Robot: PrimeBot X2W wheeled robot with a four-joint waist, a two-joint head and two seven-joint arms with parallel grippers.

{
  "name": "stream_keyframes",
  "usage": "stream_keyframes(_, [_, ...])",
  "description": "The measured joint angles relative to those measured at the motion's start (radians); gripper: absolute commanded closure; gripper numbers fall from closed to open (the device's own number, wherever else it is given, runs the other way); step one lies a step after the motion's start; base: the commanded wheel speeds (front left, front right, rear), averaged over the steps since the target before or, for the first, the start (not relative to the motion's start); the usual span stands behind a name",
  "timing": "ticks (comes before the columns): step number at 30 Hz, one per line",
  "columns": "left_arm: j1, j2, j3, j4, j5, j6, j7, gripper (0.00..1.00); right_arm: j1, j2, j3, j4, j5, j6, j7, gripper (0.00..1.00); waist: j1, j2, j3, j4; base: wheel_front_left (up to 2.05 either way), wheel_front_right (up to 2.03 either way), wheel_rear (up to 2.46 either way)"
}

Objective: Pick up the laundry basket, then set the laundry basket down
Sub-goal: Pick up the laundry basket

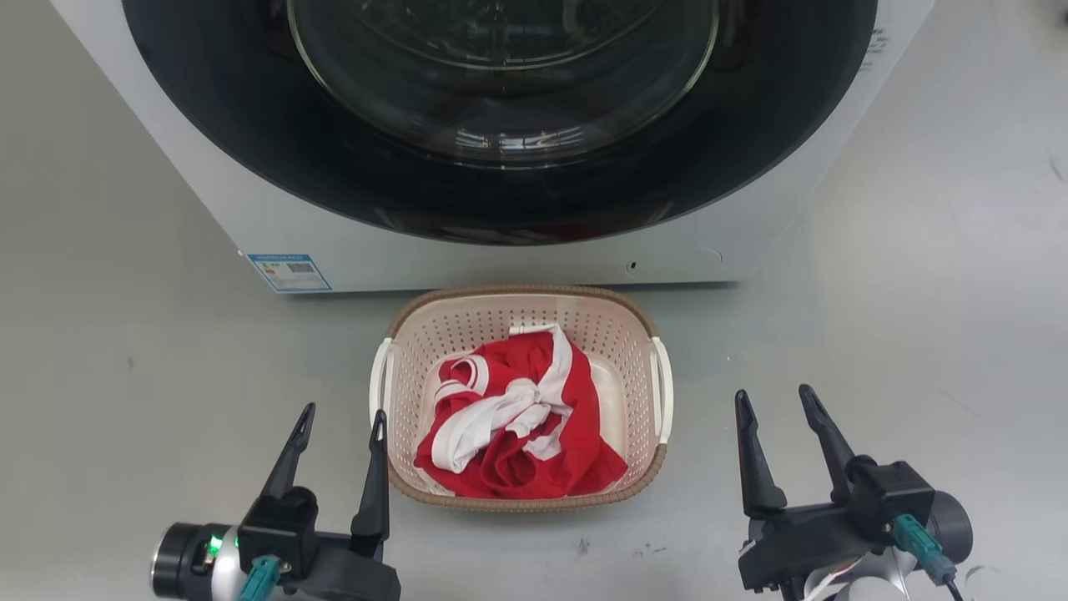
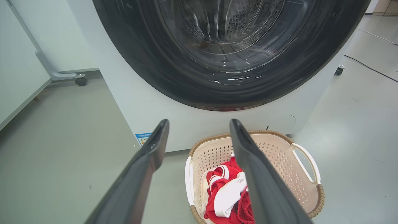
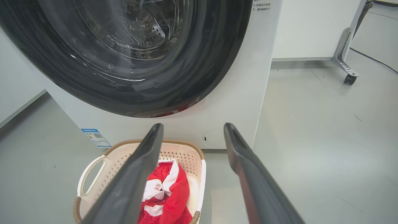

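A white washing machine (image 1: 534, 263) stands on the grey floor (image 1: 125, 434), with a round, dark-rimmed glass door (image 1: 501, 83) and a blue label (image 1: 289, 272) near one lower corner. A crumpled red-and-white garment (image 1: 509, 455) lies before it.

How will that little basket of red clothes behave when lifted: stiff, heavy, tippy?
The laundry basket looks like moulded perforated plastic, so it probably keeps its shape. Holding only red-and-white clothing, it is likely light. Lifted by one side handle alone, it might tilt.
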Motion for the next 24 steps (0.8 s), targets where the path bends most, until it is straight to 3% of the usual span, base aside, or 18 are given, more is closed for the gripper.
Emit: stream_keyframes(24, [-0.366, -0.034, 0.034, 0.202, -0.035, -0.016, -0.004, 0.0, -0.365, -0.005, -0.02, 0.168, -0.026, 0.016, -0.001, 0.0, 0.0, 0.0001, 0.371, 0.022, 0.0, 0.0, 0.0])
